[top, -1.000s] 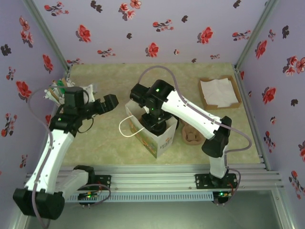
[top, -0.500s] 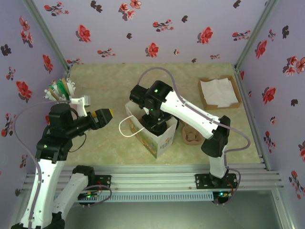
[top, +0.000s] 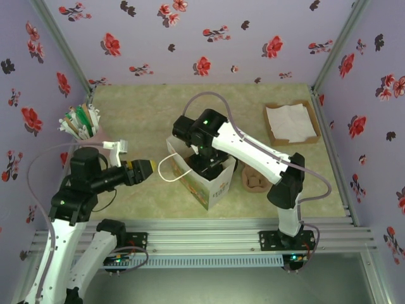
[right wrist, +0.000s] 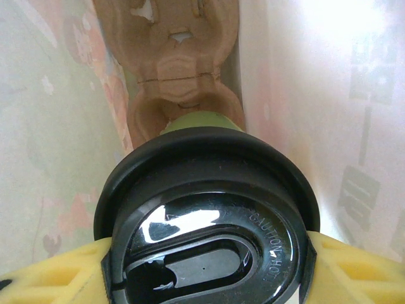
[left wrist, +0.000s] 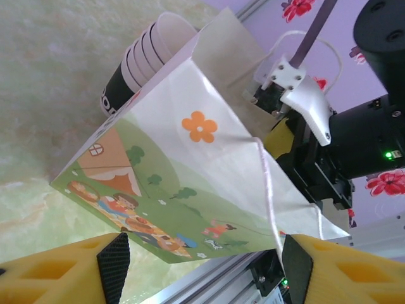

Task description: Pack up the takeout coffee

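The takeout coffee [right wrist: 205, 221], a cup under a glossy black lid, hangs inside the white paper bag [top: 212, 187] with my right gripper [right wrist: 205, 266] shut on it, yellow fingers [right wrist: 57, 275] pressing the lid's sides. From above, the right gripper [top: 204, 166] reaches down into the bag's open top. A brown cardboard carrier [right wrist: 180, 76] lies on the bag's floor below the cup. My left gripper [top: 147, 168] hovers open just left of the bag's string handle [top: 166, 171]. In the left wrist view the bag [left wrist: 190, 171] fills the space beyond the open left gripper [left wrist: 202, 266].
A stack of nested cups [left wrist: 152, 50] stands behind the bag. A cardboard tray of napkins [top: 291, 123] sits at the back right, a brown cardboard piece [top: 254, 180] lies right of the bag, and a holder of stirrers [top: 79, 120] stands at the back left. The metal rail [top: 202, 231] borders the near edge.
My left arm pulled back from the stirrer holder and swung toward the bag's handle, its jaws narrowing. The right gripper stayed in the bag with the cup.
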Motion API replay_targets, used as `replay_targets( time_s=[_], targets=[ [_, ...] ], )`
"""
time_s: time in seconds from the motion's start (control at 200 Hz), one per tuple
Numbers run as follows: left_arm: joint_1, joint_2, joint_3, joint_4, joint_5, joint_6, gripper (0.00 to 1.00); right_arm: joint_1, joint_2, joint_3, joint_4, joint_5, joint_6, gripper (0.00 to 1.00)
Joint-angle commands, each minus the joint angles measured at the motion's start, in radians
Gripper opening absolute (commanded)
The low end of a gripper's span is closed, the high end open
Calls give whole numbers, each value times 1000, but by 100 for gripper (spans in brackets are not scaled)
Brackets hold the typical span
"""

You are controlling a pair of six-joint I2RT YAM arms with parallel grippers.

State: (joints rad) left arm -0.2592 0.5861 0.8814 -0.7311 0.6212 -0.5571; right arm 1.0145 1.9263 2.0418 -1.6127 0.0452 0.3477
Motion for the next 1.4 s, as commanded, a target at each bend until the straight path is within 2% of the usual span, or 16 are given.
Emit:
replay_targets(
  time_s=[0.0,1.395],
  targets=[
    [-9,6,-34,70,40,25,68,-4,-18,-23,-73,9,-13,63],
    [-37,69,-60,187,26,0,69,-25,-110,-190,70,-24,-42,64]
  ],
)
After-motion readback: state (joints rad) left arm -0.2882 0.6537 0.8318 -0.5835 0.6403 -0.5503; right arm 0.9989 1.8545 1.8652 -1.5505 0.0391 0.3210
